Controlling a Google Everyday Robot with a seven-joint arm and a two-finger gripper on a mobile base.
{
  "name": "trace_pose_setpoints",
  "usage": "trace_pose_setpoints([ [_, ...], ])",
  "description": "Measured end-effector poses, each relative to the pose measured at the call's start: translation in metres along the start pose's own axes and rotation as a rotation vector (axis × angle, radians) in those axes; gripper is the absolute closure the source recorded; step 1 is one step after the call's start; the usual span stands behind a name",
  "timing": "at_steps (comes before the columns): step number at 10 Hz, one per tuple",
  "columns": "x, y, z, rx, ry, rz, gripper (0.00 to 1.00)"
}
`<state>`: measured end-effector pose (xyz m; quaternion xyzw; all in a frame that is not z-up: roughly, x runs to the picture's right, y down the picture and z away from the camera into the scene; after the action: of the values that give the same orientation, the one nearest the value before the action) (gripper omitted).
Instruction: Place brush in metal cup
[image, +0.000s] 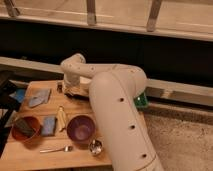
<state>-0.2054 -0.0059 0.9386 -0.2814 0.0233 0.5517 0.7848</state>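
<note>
At the far edge of a light wooden surface (75, 106), the gripper (66, 90) of a white robot arm (117, 107) is positioned low over the boards. Its wrist is bent down from a thick, curved forearm that fills the right of the view. The gripper is part open, but whether anything is held in it cannot be told, as it is masked by the wrist.

What may be the slim black brush (59, 87), a small dark shape, is seen just to the gripper's left in the view, touching or nearly touching it. Its outline cannot be made out.

The small shiny silver metal cup (95, 146) is set upright near the front edge, well apart from the gripper. It is just in front and to the right of a round purple bowl (81, 128). A silver fork (56, 149) is laid flat to the cup's left.

Further left, a brown-orange bowl (26, 128) is placed beside a flat blue-grey rectangular pad (49, 125). A pale yellow elongated item (61, 119) is laid between that pad and the purple bowl. A grey-blue cloth (40, 97) is spread near the far left corner. A green object (141, 102) is partly hidden behind the arm.
</note>
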Motion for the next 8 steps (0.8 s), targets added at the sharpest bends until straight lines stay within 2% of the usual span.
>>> trace_pose_setpoints([
  [1,0.003,0.002,0.006,-0.037,-0.004,0.011,0.35],
  [3,0.003,0.004,0.013,-0.084,-0.014,0.025,0.35],
  [5,-0.005,0.019,0.023,-0.131,-0.026,0.02,0.35],
  [8,-0.01,0.036,0.041,-0.17,-0.015,-0.002,0.35],
])
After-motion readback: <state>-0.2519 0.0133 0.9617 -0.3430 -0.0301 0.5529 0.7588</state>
